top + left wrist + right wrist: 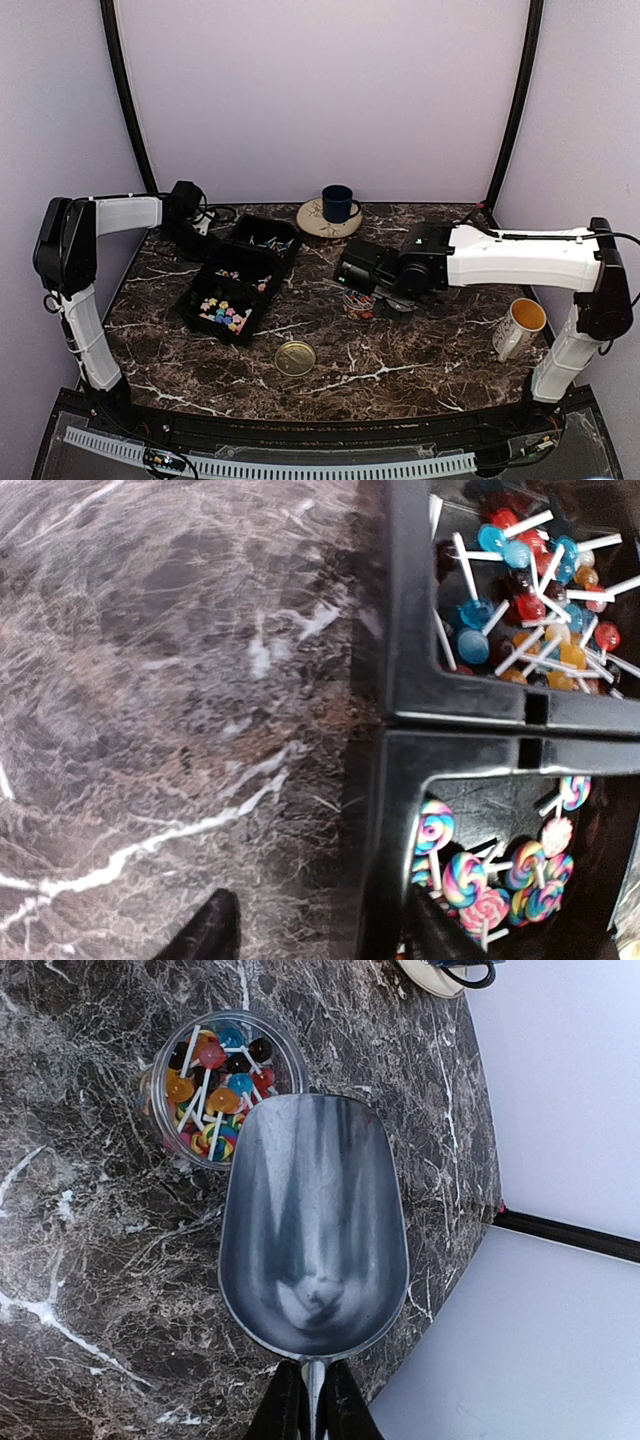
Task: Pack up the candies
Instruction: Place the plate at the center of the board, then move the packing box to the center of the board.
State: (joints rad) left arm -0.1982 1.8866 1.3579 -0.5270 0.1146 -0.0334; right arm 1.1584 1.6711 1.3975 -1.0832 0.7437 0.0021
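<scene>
Left gripper (320, 912): hanging spread at the tray (400, 680), one finger over the worktop (150, 680), the other over the compartment of swirl lollipops, the tray's wall running between them.
Right gripper (314, 1402): pinching the handle of a metal scoop (312, 1220), which is sitting empty with its lip over the jar's (150, 1080) rim.
Candies (520, 590): ball lollipops are filling one tray compartment, swirl ones are lying in the next, and pastel pieces are lying in the nearest; more lollipops are sitting in the jar.
Lid (295, 357): lying flat on the worktop, between tray and jar, apart from both.
</scene>
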